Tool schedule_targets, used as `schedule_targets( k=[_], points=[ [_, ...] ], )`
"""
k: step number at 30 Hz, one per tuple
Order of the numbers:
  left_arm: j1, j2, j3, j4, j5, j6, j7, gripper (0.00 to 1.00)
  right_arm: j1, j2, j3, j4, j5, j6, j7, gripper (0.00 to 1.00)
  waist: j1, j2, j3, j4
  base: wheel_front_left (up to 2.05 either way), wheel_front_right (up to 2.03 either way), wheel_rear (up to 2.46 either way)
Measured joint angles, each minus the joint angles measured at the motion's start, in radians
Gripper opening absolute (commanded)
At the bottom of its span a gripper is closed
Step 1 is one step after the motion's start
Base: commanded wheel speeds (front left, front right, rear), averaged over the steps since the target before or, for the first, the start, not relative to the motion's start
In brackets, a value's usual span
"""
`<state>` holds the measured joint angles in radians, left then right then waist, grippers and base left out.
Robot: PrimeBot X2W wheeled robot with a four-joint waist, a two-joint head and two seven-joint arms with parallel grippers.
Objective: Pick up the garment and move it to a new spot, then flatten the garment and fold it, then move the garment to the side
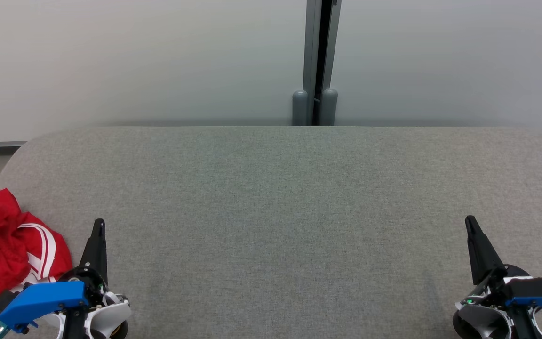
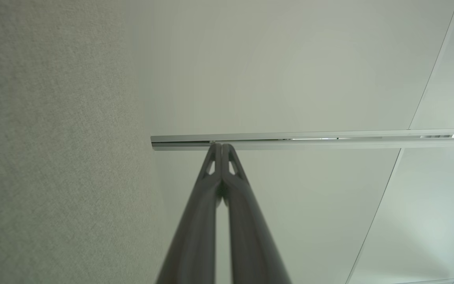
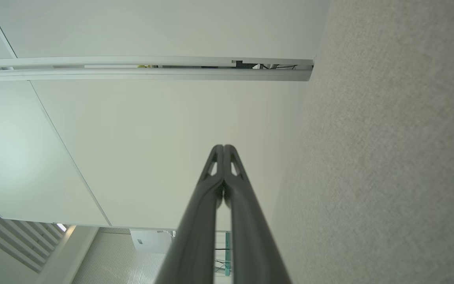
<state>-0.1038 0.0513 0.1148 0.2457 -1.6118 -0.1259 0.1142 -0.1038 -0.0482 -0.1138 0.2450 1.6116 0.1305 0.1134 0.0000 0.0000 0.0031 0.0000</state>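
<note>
While the garment (image 1: 3, 245) lies crumpled at the left edge of the bench (image 1: 271, 212), I note left tool (image 1: 98, 225) and right tool (image 1: 470, 222) clenched empty, parked wide apart, likely leaving working room.

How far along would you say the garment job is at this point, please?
Done: nothing yet. The red garment lies crumpled at the left edge of the grey surface, neither flattened nor folded.
In hand: nothing. The left gripper, just beside the garment, and the right gripper are both shut and empty.
Left: picking it up, moving it, flattening, folding and setting it aside.
</note>
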Motion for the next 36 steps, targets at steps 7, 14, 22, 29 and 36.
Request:
schedule_targets(
  k=[7,14,22,29,36],
  points=[
    [0.000,0.000,0.000,0.000,0.000,0.000,0.000,0.00,0.000,0.000,0.000,0.000,0.000,0.000,0.000,0.00,0.0000,0.0000,0.000,0.000,0.00,0.00,0.00],
    [0.000,0.000,0.000,0.000,0.000,0.000,0.000,0.00,0.000,0.000,0.000,0.000,0.000,0.000,0.000,0.00,0.0000,0.0000,0.000,0.000,0.00,0.00,0.00],
    [0.028,-0.003,-0.001,0.029,0.000,0.002,-0.001,1.00,0.017,0.005,0.002,0.030,0.000,-0.001,-0.001,1.00,0.0000,0.0000,0.000,0.000,0.00,0.00,0.00],
    [0.045,-0.003,-0.016,0.046,0.037,0.002,-0.030,1.00,0.027,0.003,0.024,0.034,-0.031,-0.002,-0.028,1.00,0.0000,0.0000,0.001,0.000,0.00,0.00,0.00],
    [0.040,0.006,-0.034,0.048,0.166,0.002,-0.065,1.00,0.026,-0.012,0.048,0.034,-0.129,-0.002,-0.064,1.00,0.0000,0.0000,0.001,0.001,0.00,0.00,0.00]
  ],
)
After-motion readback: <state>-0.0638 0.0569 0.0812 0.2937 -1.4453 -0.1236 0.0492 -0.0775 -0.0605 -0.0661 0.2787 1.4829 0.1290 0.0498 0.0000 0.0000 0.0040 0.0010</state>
